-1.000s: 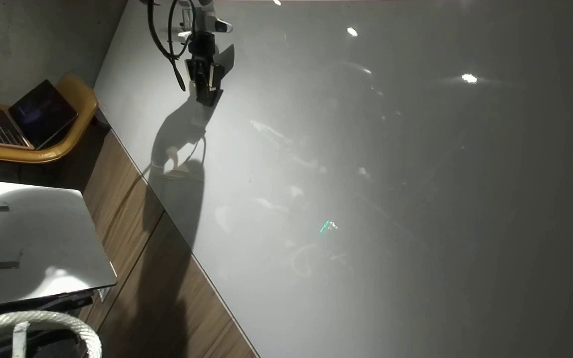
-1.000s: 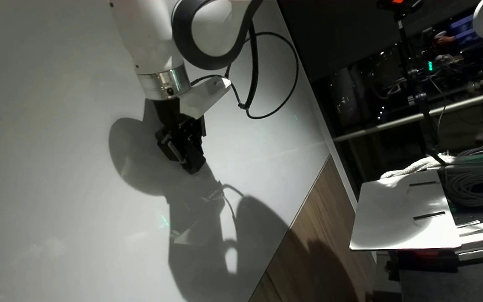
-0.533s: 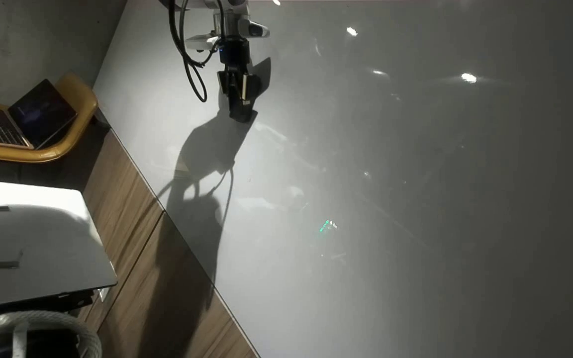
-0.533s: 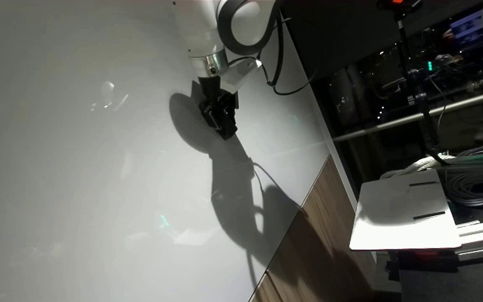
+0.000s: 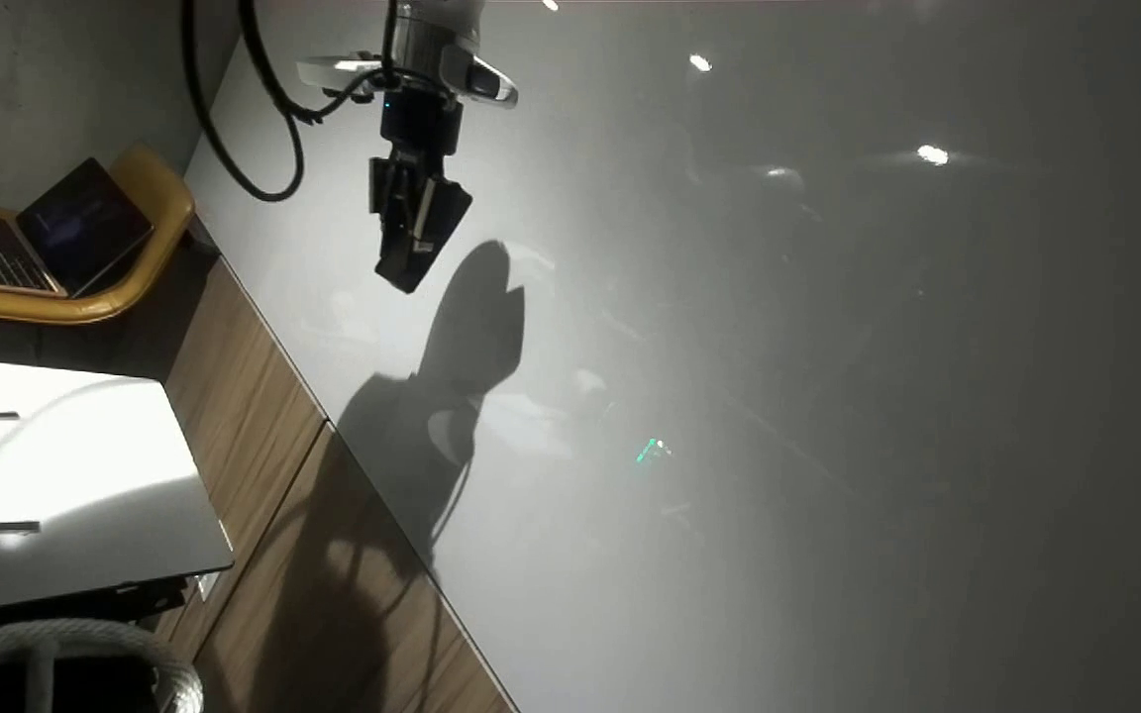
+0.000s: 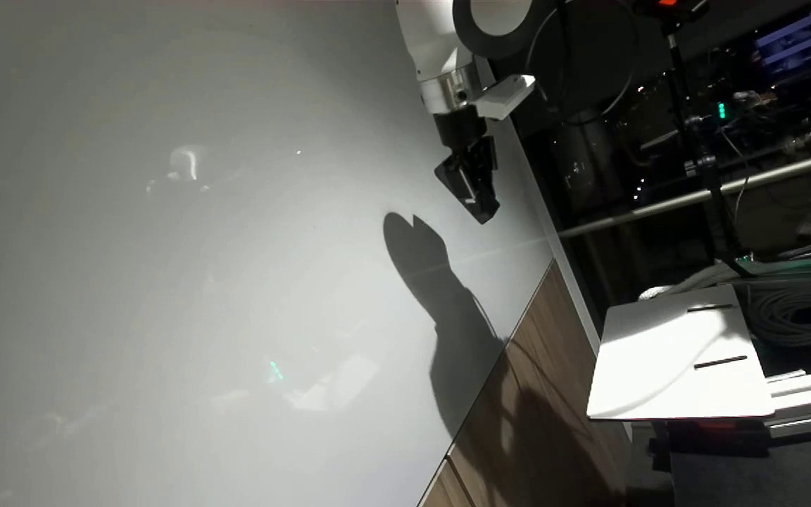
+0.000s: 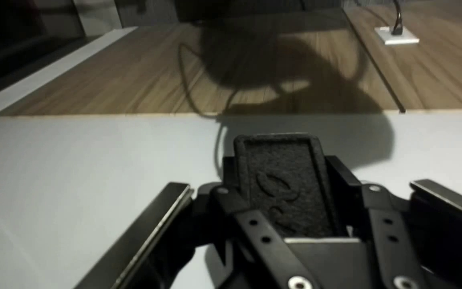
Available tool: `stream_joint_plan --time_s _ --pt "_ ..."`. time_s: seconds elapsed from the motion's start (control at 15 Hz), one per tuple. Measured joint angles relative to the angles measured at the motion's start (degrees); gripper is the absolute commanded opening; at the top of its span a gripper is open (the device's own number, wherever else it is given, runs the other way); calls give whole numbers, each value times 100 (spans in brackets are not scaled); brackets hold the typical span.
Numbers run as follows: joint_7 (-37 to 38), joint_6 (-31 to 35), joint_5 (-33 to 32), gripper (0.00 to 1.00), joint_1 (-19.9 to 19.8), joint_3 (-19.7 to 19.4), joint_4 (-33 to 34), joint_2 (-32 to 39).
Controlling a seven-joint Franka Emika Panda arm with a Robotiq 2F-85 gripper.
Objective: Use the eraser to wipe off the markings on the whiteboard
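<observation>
Tool (image 7: 285, 171) holds eraser (image 7: 287, 188) off whiteboard (image 5: 828, 396)

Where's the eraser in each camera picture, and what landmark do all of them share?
Wrist view: eraser right of centre, mostly lower half, held in the gripper.
In an exterior view: eraser left of centre, upper half, dark at the gripper's tip.
In an exterior view: eraser right of centre, upper half, dark at the gripper's tip.
Shared landmark: the wood panel bordering the whiteboard.
</observation>
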Motion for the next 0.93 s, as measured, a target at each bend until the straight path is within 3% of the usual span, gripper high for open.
stream_joint_plan --time_s 0.4,0.93 --pt "-790 -1071 678 30 -170 -18 -876 -823" --pt "-1538 -1189 1283 30 -319 -191 -1477 -230"
